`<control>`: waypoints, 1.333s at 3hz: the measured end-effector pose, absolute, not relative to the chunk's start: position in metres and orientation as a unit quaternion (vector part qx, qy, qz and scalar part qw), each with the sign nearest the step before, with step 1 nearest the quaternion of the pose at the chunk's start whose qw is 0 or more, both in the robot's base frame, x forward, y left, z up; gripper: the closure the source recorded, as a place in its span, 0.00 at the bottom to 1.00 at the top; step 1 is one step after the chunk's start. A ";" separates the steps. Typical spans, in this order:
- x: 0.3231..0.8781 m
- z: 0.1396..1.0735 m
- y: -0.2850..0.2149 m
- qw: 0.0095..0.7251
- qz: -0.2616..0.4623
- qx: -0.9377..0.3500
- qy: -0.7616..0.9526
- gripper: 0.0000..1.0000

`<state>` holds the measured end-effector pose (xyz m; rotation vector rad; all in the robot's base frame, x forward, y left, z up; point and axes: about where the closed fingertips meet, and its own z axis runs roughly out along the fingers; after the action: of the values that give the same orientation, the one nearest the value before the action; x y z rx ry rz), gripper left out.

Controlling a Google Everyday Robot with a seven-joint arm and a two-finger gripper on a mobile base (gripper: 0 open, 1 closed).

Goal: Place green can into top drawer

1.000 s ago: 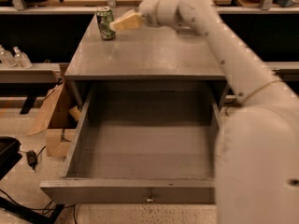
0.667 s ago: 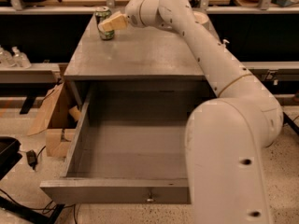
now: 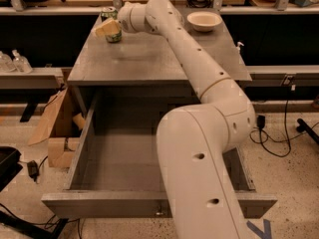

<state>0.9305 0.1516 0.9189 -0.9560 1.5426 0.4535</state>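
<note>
Cream bowl (image 3: 204, 20) stands near the arm (image 3: 199, 68); claw (image 3: 108, 28) at green can (image 3: 114, 36), grip unclear; top drawer (image 3: 149, 204) open

Green can (image 3: 108, 14) stands upright at the far-left corner of the cabinet top (image 3: 149, 59), silver lid up, body mottled green and white. Gripper (image 3: 107, 28) is right at it, covering its middle. Top drawer (image 3: 99, 204) is pulled far out: grey wood box, flat front panel, small metal knob at centre. Can is well apart from the drawer.

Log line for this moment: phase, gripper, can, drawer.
phase: pick | gripper: at green can, far-left tabletop | green can: upright, on tabletop | top drawer: open, can not inside
</note>
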 end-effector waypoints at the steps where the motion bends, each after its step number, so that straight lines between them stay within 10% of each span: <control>1: 0.950 0.905 0.157 0.596 0.212 -0.377 0.677 0.00; 4: 0.972 0.909 0.171 0.628 0.281 -0.310 0.656 0.70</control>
<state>0.9724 0.1713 0.9094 -0.7096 1.5037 0.6431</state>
